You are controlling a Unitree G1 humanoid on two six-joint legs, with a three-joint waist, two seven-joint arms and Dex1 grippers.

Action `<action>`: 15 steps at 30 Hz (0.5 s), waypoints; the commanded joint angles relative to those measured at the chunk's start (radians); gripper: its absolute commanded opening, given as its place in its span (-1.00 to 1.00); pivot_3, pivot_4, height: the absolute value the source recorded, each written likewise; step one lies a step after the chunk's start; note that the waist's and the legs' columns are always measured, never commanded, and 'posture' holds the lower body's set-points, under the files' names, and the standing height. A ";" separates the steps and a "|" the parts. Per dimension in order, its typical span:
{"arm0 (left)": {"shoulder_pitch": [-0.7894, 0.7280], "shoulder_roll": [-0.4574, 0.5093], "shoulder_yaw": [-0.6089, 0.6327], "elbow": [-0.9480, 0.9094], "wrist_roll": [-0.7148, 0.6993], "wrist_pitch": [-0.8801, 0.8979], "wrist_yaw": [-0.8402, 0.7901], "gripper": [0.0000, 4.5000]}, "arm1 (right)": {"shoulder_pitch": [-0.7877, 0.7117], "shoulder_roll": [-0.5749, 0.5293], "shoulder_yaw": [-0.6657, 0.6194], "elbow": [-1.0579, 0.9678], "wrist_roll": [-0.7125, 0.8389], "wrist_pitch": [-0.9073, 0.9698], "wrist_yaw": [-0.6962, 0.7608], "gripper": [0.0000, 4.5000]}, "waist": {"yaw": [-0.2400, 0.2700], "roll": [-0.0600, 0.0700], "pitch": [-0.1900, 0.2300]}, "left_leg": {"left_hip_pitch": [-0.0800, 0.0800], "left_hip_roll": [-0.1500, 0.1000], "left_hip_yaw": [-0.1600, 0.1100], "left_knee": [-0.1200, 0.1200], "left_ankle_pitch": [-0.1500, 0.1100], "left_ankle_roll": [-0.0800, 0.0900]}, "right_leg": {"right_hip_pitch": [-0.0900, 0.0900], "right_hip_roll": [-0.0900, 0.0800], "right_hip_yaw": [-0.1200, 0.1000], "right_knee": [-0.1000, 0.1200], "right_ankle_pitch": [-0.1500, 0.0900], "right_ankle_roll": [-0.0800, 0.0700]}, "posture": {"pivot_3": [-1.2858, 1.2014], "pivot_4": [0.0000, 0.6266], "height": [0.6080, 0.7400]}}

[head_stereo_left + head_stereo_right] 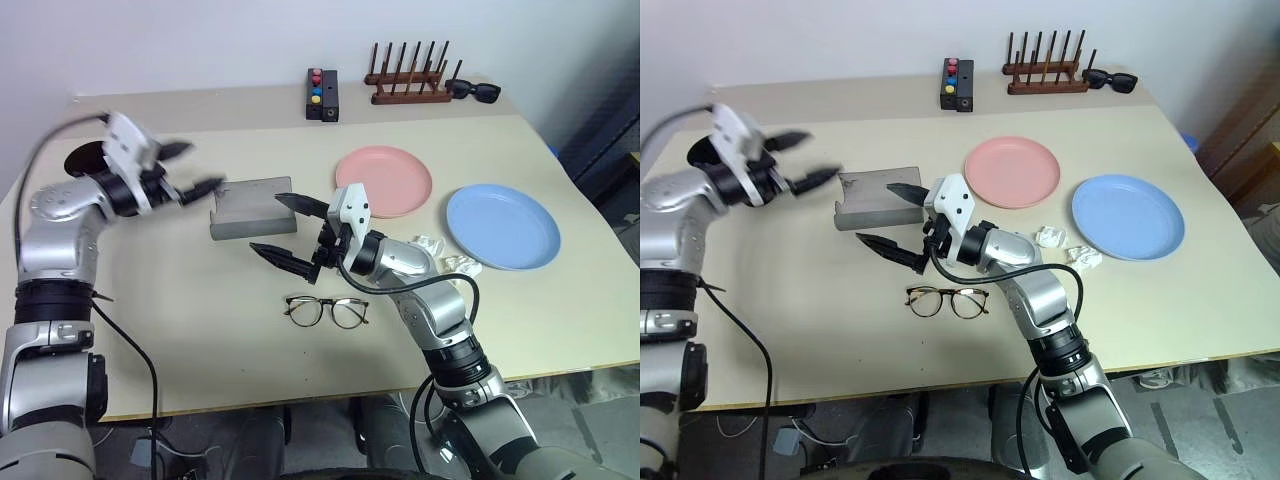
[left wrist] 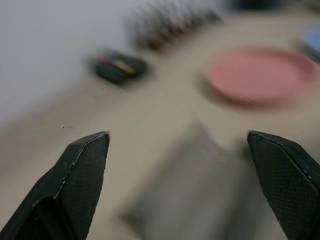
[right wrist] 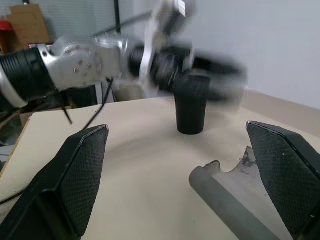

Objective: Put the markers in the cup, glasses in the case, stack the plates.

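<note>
The left gripper point(image 1: 188, 168) is seen raised above the table point(image 1: 180, 330) with its jaws spread wide and nothing between them, just to the left of the case point(image 1: 250, 208). The right gripper point(image 1: 283, 228) is also spread wide and empty, one finger over the case's near right corner, the other over bare table in front of it. The case lies open and flat. The glasses point(image 1: 327, 311) rest folded on the table, nearer than the right gripper. The pink plate point(image 1: 384, 181) and the blue plate point(image 1: 502, 226) lie side by side, unstacked and apart. The cup point(image 3: 191, 109) stands upright at the table's far left, behind the left gripper. Markers are in the black holder at the back of the table
</note>
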 commanded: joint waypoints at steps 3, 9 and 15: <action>-0.073 0.012 -0.118 0.120 0.137 -0.054 -0.100 0.98 | -0.013 0.006 -0.002 -0.025 0.005 -0.018 -0.002 1.00 | 0.005 0.000 0.000 | 0.000 0.000 0.000 0.000 0.000 0.000 | 0.000 0.000 0.000 0.000 0.000 0.000 | 0.03 -0.52 0.98; -0.175 -0.051 -0.212 0.322 0.266 -0.172 -0.126 0.98 | -0.001 0.001 -0.008 -0.038 -0.001 -0.019 -0.020 1.00 | 0.008 0.000 0.000 | -0.001 0.000 0.000 0.001 0.000 0.000 | 0.000 0.000 0.000 -0.001 0.000 0.000 | 0.03 -0.52 0.98; -0.246 -0.110 -0.238 0.460 0.331 -0.249 -0.139 0.98 | 0.007 -0.006 -0.011 -0.049 -0.004 -0.022 -0.038 1.00 | 0.005 0.000 0.000 | -0.001 0.000 0.000 0.001 0.000 0.000 | 0.000 0.000 0.000 -0.001 0.000 0.000 | 0.03 -0.52 0.98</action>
